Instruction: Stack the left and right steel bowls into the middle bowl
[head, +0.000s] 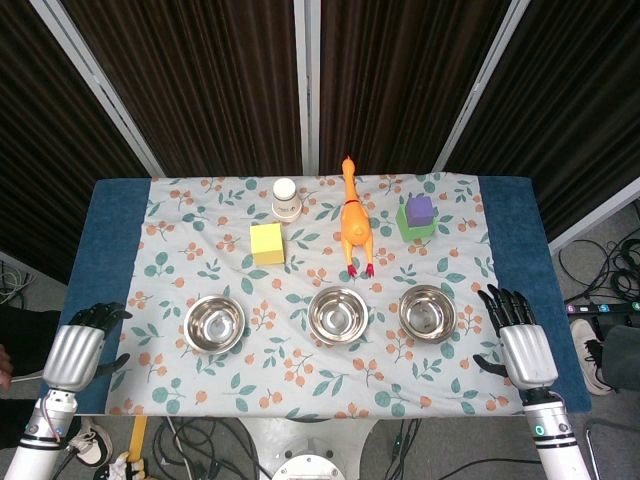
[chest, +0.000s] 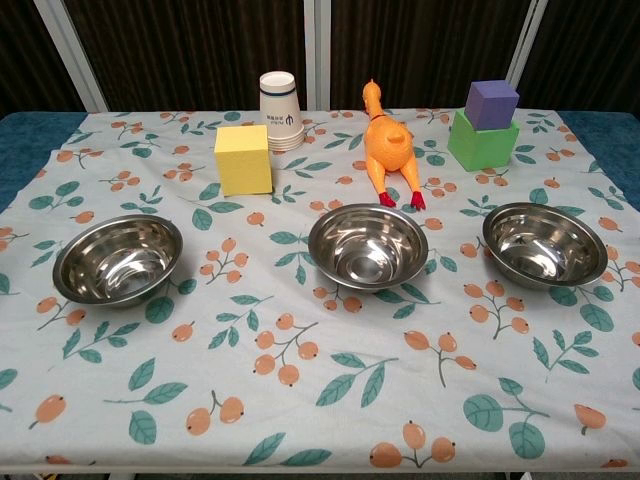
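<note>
Three steel bowls stand in a row on the flowered cloth: the left bowl (head: 214, 323) (chest: 118, 259), the middle bowl (head: 339, 315) (chest: 368, 246) and the right bowl (head: 427, 312) (chest: 544, 244). All are upright and hold nothing. My left hand (head: 84, 341) hovers at the table's left front corner, fingers apart, well left of the left bowl. My right hand (head: 517, 333) hovers at the right front edge, fingers spread, a little right of the right bowl. Neither hand holds anything. The chest view shows no hand.
Behind the bowls stand a yellow cube (head: 267, 243) (chest: 243, 159), a stack of paper cups (head: 286, 197) (chest: 281, 110), a rubber chicken (head: 353, 222) (chest: 388, 148), and a purple cube on a green block (head: 417, 217) (chest: 487, 125). Dark curtains hang behind the table.
</note>
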